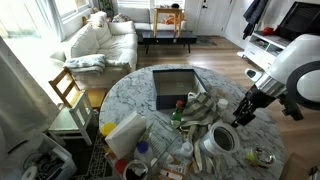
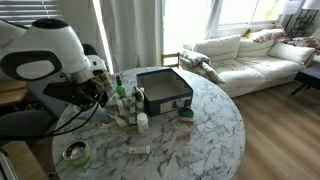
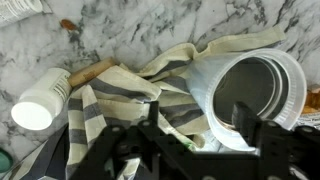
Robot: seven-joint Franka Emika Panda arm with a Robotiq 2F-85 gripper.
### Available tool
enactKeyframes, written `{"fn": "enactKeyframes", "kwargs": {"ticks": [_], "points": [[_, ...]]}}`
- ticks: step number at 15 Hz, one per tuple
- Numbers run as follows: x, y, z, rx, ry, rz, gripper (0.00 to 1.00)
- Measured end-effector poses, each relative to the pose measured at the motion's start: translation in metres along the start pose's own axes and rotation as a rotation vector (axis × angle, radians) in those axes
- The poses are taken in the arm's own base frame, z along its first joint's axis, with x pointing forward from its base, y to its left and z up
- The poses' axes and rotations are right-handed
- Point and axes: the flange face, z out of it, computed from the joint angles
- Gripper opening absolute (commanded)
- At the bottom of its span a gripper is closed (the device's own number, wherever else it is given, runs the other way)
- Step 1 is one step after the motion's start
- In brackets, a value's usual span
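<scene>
in an exterior view: round bench (image 1: pixel 130 95), veined marble top, cluttered. end effector (image 1: pixel 243 113) hangs just above white cup (image 1: pixel 220 140). cream sofa (image 1: pixel 100 40) behind.
in an exterior view: dark square tray (image 2: pixel 165 88) mid-bench, wood floor.
wrist view: cup smooth, cylindrical, mouth toward camera, on crumpled striped cloth (image 3: pixel 110 110). fingers apart, gripping nothing.

White sofa (image 1: pixel 100 40), wooden floor (image 2: pixel 285 130), bright windows (image 2: pixel 185 20).

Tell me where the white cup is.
In the wrist view the white cup sits at picture right, against the striped cloth; in an exterior view it is on the marble table, near the gripper.
</scene>
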Motion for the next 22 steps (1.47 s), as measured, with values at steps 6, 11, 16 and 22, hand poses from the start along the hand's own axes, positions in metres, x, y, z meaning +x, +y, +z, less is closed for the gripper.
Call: {"fn": "enactKeyframes", "kwargs": {"ticks": [6, 11, 16, 22], "points": [[0.001, 0.004, 0.013, 0.010, 0.008, -0.017, 0.76], [0.001, 0.004, 0.021, 0.026, 0.001, -0.019, 0.84], [0.001, 0.004, 0.026, 0.035, -0.003, -0.024, 0.38], [0.002, 0.001, 0.035, 0.032, -0.016, -0.033, 0.00]]}}
